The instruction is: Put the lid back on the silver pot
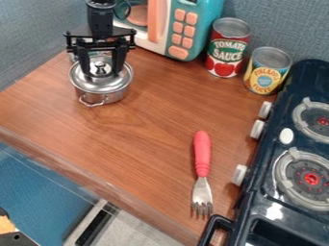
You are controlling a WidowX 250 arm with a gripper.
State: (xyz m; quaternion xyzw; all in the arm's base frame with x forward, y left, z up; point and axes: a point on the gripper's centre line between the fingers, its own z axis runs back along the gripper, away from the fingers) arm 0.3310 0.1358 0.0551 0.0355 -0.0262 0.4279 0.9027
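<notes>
Lid [99, 85] of shiny metal is seen at the upper left, laid over the silver pot [107, 98], which is set upright on the wooden surface [145, 113] with one wire handle [92, 102] turned toward the camera. Over it the black arm [99, 17] is brought in from the top edge and held nearly vertical, its gripper [101, 72] pointed straight down. The fingers are parted, one to each side of the lid's knob [99, 67]; whether the knob or lid is touched by them cannot be told. Just behind and to the right, a toy microwave [196, 31] in teal and white, with orange buttons, is placed. Farther right, a red-handled fork [202, 156] is laid lower down, tines toward the camera, and a red can [229, 47] is stood near the back wall, with a yellow-labelled can [267, 70] beside it. The right edge is taken up by a dark toy stove [275, 149].
</notes>
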